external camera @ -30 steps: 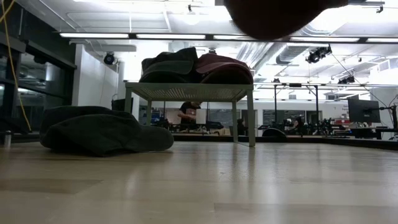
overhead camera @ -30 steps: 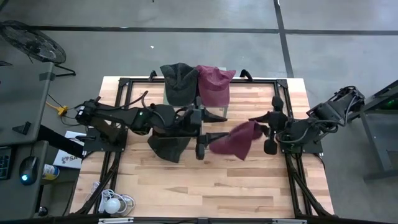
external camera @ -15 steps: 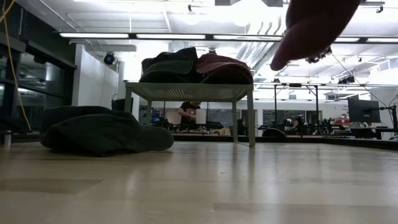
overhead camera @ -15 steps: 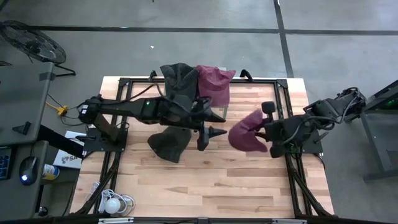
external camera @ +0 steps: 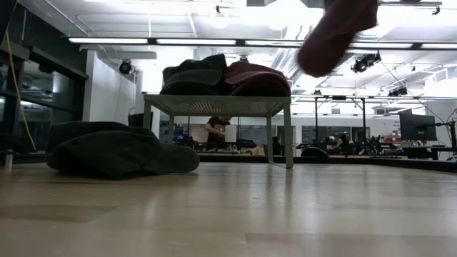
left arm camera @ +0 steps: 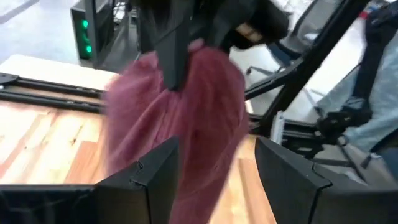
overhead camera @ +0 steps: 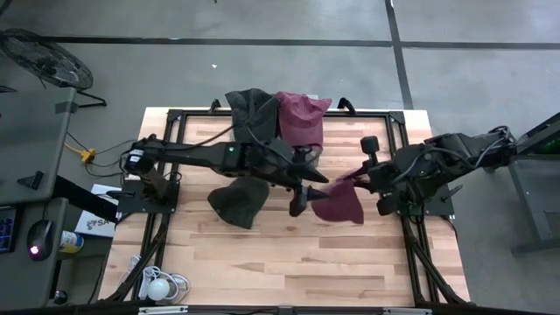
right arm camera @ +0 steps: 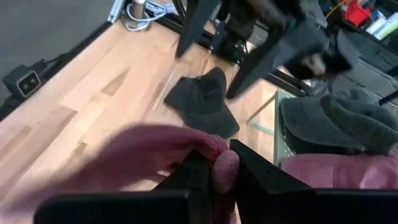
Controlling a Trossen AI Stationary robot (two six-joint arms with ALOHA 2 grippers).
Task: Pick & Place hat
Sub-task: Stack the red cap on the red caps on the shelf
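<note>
A maroon hat (overhead camera: 338, 204) hangs in the air over the table's middle, from my right gripper (overhead camera: 359, 179), which is shut on it. In the low view the maroon hat (external camera: 335, 32) shows high above the table. My left gripper (overhead camera: 304, 189) is open just left of the hat. In the left wrist view its fingers (left arm camera: 149, 180) stand apart before the hat (left arm camera: 186, 118), and no touch shows. A dark hat (overhead camera: 236, 203) lies flat on the table by its underside. Two more hats, dark (overhead camera: 252, 114) and maroon (overhead camera: 300, 118), rest on a small rack (external camera: 218, 105). My right gripper (right arm camera: 222, 163) pinches a bunched fold at the maroon hat's top edge (right arm camera: 225, 169) between its two fingers. It comes slanting down from the table's right side. The hat is lifted clear and hangs slack below the fingers (left arm camera: 174, 62).
The rack stands on thin legs near the table's far edge. A black frame (overhead camera: 175, 118) borders the wooden top. The bare wood toward the near edge (overhead camera: 289, 262) holds nothing. Cables and a white object (overhead camera: 159, 284) lie at the near left corner.
My left arm has reached toward the table's right, and its gripper has closed in on the maroon hat. My right gripper has turned and carried the hat. The hat was spread out a second ago, then bunched up, and now hangs down below the fingers.
</note>
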